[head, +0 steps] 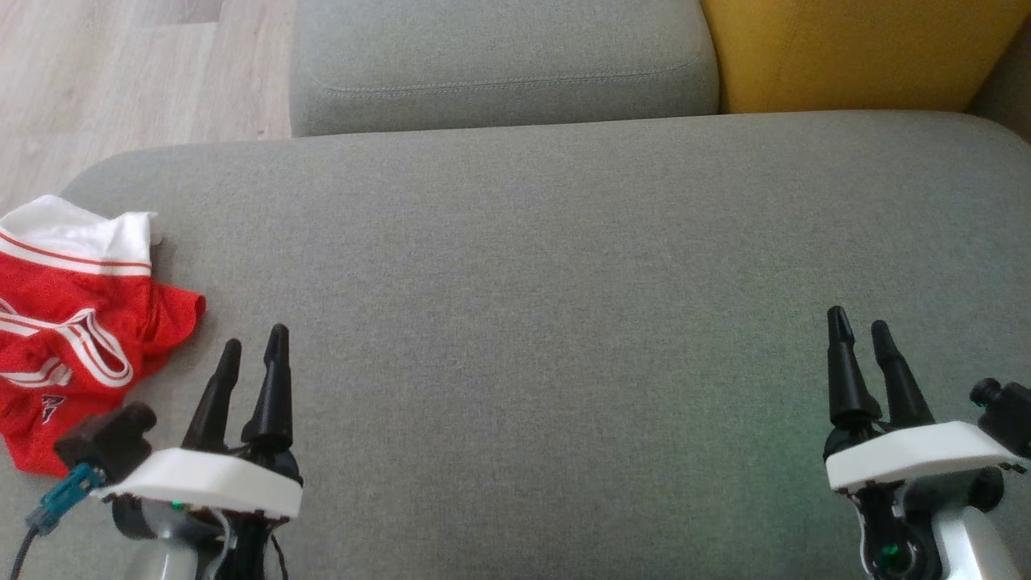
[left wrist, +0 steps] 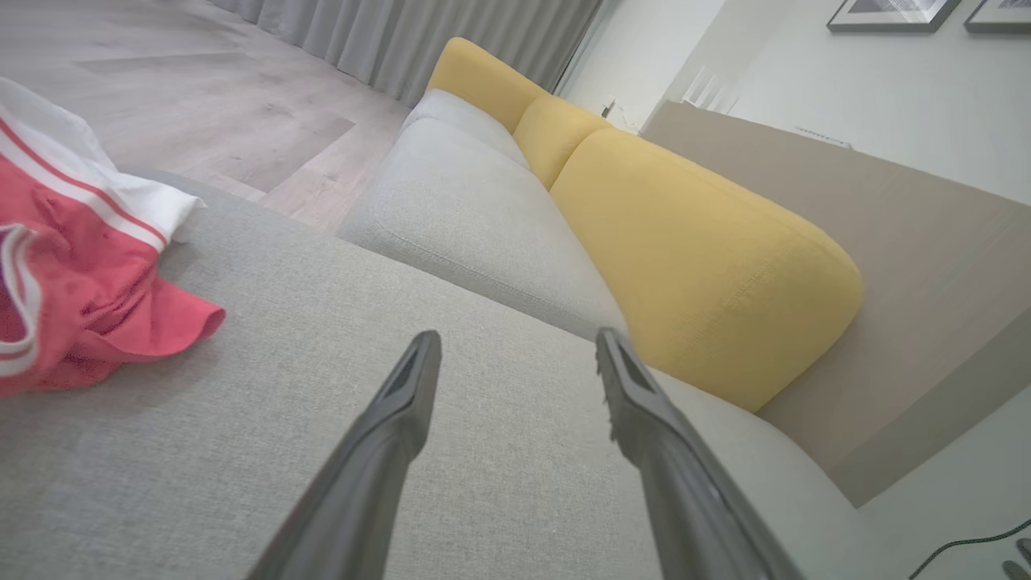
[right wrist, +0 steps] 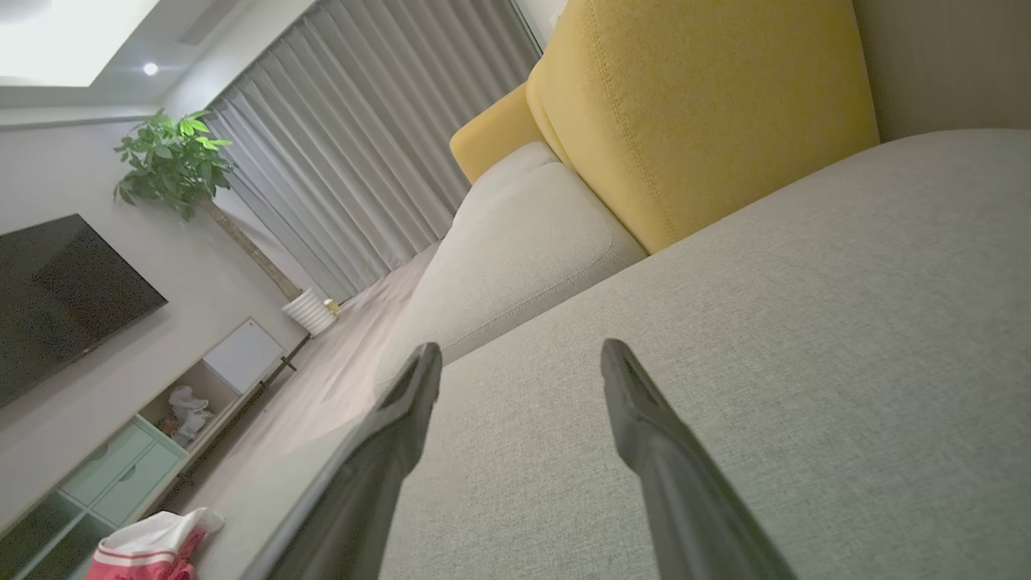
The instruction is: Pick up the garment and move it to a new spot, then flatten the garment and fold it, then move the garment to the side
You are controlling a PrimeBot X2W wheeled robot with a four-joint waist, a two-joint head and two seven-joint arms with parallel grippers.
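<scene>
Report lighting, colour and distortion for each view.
Head view: soft even light, faint green glow on the seat cushion beside the right gripper. Left wrist view: wide-angle bowing, garment washed pinkish. Right wrist view: dimmer, ceiling panel blown out.

The garment (head: 76,314) lies on the far left edge of the wide seat cushion (head: 564,282). The left gripper (head: 255,342) hangs over the cushion just right of the garment, apart from it. The right gripper (head: 858,318) hangs well apart, over the cushion's right side. Behind this cushion sits a second seat cushion (head: 499,72), with a back cushion (head: 854,52) to its right and the floor (head: 121,72) to its left.
</scene>
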